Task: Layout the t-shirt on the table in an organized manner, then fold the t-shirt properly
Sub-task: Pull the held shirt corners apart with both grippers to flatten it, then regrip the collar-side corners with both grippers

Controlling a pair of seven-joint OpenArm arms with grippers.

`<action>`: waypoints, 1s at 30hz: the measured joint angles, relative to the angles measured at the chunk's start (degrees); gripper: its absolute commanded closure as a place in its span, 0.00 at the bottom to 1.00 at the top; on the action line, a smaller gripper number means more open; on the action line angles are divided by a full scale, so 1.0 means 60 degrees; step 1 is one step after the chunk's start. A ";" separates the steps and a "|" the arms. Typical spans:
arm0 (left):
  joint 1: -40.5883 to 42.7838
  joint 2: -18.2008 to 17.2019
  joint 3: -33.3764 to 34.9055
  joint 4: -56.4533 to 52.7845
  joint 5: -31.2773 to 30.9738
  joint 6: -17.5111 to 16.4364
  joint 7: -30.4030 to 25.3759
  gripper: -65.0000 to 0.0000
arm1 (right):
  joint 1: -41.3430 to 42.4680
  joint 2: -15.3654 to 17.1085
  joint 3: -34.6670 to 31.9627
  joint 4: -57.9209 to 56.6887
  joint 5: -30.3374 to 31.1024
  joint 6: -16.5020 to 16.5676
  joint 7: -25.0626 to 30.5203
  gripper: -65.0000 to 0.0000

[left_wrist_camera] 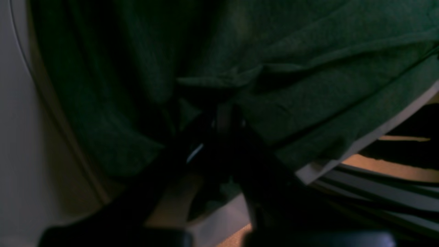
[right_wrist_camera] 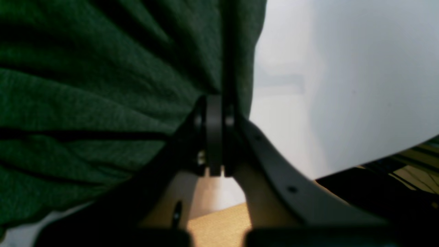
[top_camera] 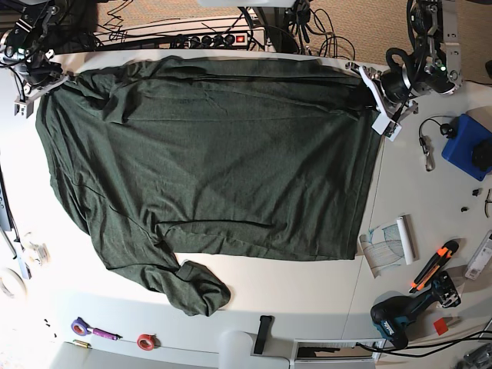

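Your white table [top_camera: 307, 307] holds the t-shirt [top_camera: 207, 154], spread from right gripper [top_camera: 54, 81] to left gripper [top_camera: 369, 81]; beyond the left gripper lie a blue box [top_camera: 461, 146], knife [top_camera: 430, 265] and drill [top_camera: 403, 315].

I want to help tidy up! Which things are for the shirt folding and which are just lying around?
For the job: dark green fabric t-shirt, left end effector, right end effector.
Lying about: teal cordless drill, orange utility knife, red tape roll.

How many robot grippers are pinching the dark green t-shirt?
2. In the base view, the right gripper clamps the dark green t-shirt at its upper-left corner, the left gripper at its upper-right.
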 measured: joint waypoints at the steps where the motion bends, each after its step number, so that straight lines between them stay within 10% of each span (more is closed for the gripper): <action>1: 0.0025 0.0004 0.0000 0.0004 -0.0044 -0.0069 -0.0004 0.72 | 0.0000 0.0004 0.0000 0.0000 0.0124 0.0044 -0.0004 0.72; 13: 0.0044 -0.0018 0.0000 0.0000 -0.0324 -0.0175 0.0036 0.70 | -0.0080 -0.0127 -0.0055 0.1220 0.0699 0.0572 -0.0426 0.65; 30: -0.0630 0.0051 0.0000 0.0455 -0.2630 -0.1891 0.0532 0.70 | -0.0058 -0.0182 0.0273 0.2353 0.2342 0.1330 0.0011 0.65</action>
